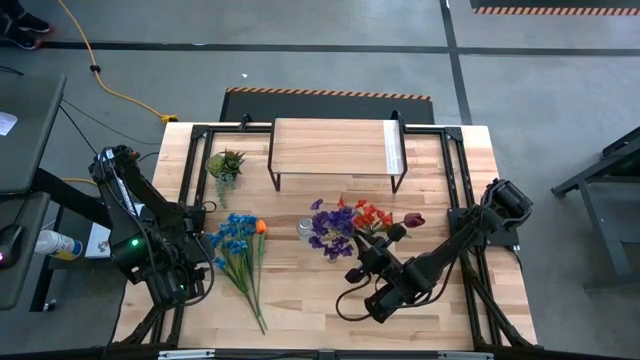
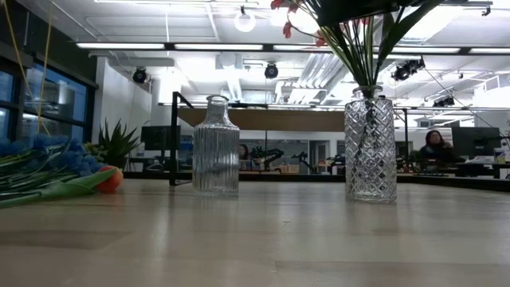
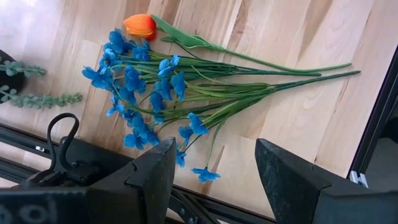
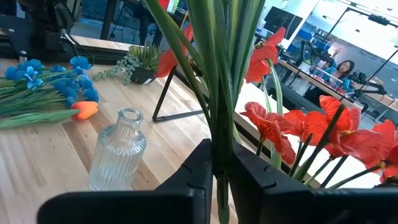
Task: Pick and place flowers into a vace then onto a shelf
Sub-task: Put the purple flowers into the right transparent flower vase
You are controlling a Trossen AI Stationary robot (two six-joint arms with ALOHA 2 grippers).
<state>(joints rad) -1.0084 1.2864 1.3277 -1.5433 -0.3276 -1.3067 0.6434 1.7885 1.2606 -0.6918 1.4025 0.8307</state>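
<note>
While the left gripper (image 1: 190, 262) waits by the table's left edge, the high view has the right gripper (image 1: 368, 258) at the red bunch (image 1: 365, 215) mid-table. Low view: stems already sit in the cut-glass vase (image 2: 370, 145). Left wrist: fingers (image 3: 155, 174) spread, empty, over the blue bunch (image 3: 149, 93). Right wrist: clamped tight on stems; yanking back could tip the vase.

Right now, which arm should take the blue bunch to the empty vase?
Left. Its gripper hangs open right over the blue bunch on the table's left side. The right gripper is shut on the red and purple stems in the cut-glass vase; the ribbed vase stands empty.
</note>
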